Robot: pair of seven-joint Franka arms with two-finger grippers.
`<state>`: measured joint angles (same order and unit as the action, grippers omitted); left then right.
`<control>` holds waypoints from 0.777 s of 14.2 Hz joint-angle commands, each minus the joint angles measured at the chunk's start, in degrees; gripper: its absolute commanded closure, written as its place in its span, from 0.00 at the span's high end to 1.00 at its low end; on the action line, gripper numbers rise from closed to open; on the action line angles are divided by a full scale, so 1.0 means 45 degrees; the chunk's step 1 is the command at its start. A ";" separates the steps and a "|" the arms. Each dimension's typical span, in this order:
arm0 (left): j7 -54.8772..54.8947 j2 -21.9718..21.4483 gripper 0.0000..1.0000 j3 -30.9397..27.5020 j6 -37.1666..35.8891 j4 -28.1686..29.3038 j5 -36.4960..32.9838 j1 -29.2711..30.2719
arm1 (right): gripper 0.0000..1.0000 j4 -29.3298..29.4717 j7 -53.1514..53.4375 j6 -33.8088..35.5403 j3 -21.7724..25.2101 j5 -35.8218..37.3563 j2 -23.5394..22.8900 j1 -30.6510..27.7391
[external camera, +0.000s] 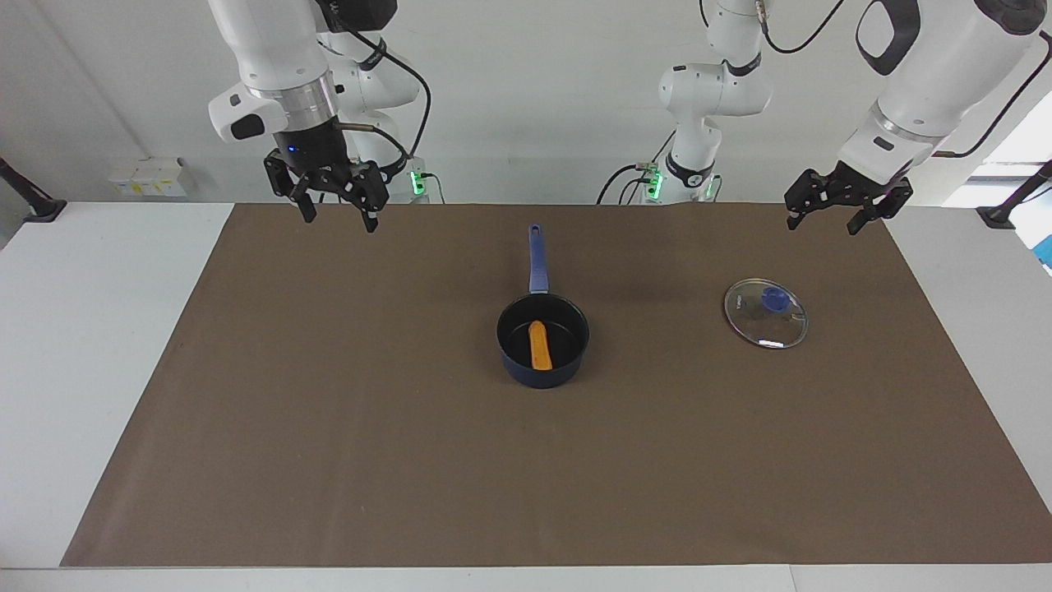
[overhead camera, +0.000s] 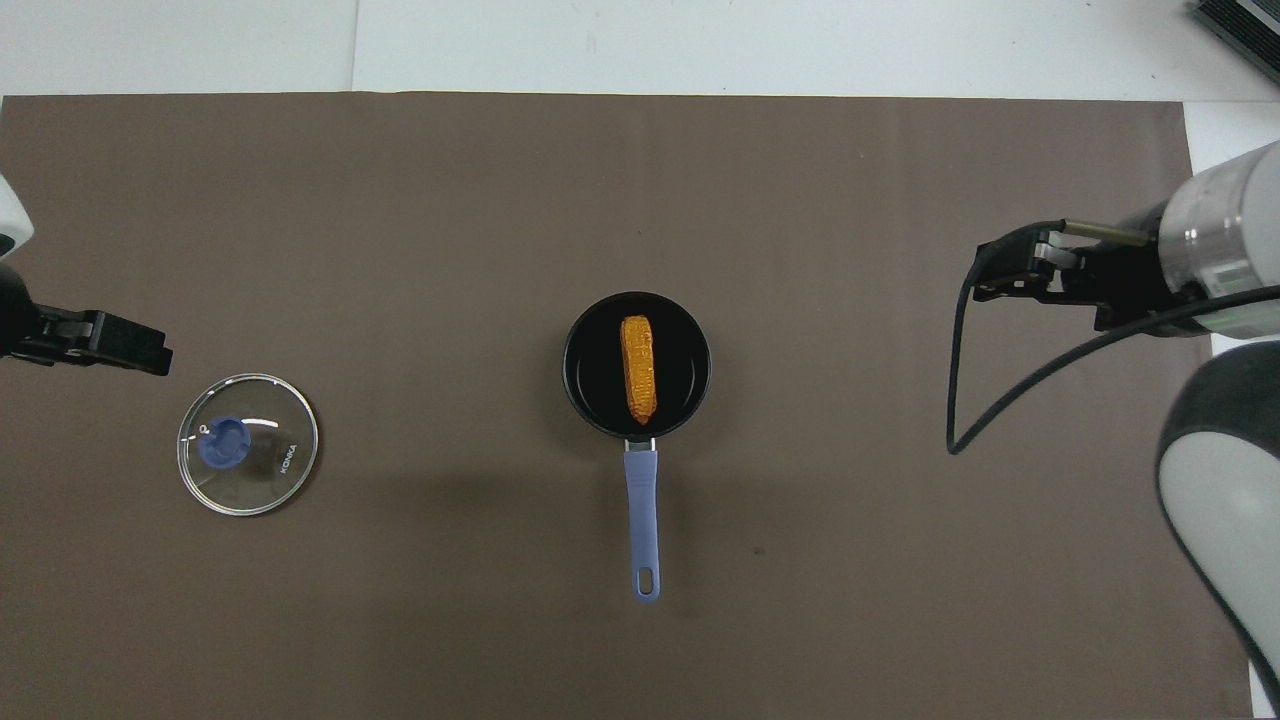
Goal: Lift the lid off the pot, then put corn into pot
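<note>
**Corn cob lies in the uncovered pot, lid set aside on the mat**

Corn is already in place: the small orange-yellow cob with bumpy kernels [overhead camera: 639,367] lies flat on the dark floor of the small navy-blue saucepan [overhead camera: 583,385], at the middle of the brown table mat [overhead camera: 640,200]. Its long axis runs from the robots' end of the table toward the other end, in line with the pot's long straight blue handle [overhead camera: 644,520], which points back at the robots.

Toward the left arm's end of the table, well apart from the pot, the round clear glass lid with a thin metal rim and blue centre knob [overhead camera: 248,443] rests flat on the mat, knob up. Small lettering on the glass may read "KONKA", though it is hard to make out.

Both arms are raised, the right one moving. The left gripper [external camera: 838,205] hangs over the mat just beside the lid, fingers spread and holding nothing. The right gripper [external camera: 335,197] hangs over the mat at its own end, fingers likewise spread and bare.
</note>
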<state>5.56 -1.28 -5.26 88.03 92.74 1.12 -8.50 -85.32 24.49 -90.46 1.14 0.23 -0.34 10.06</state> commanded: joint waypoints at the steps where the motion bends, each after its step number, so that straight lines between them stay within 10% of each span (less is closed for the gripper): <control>1: 0.0151 0.0089 1.00 -0.0003 -0.0325 -0.0373 -0.0189 0.0032 | 1.00 -0.0043 -0.0810 0.0725 0.0488 -0.0090 0.0738 -0.0107; 11: 0.0483 0.0070 1.00 0.0017 -0.1341 -0.1370 -0.0326 0.0032 | 1.00 -0.0883 -0.5578 0.1467 0.1818 0.0106 0.1659 -0.0595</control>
<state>6.76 -1.31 -5.28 83.07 87.60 0.73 -8.49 -87.49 1.92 -85.02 9.92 0.22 5.47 7.78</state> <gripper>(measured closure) 0.000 0.000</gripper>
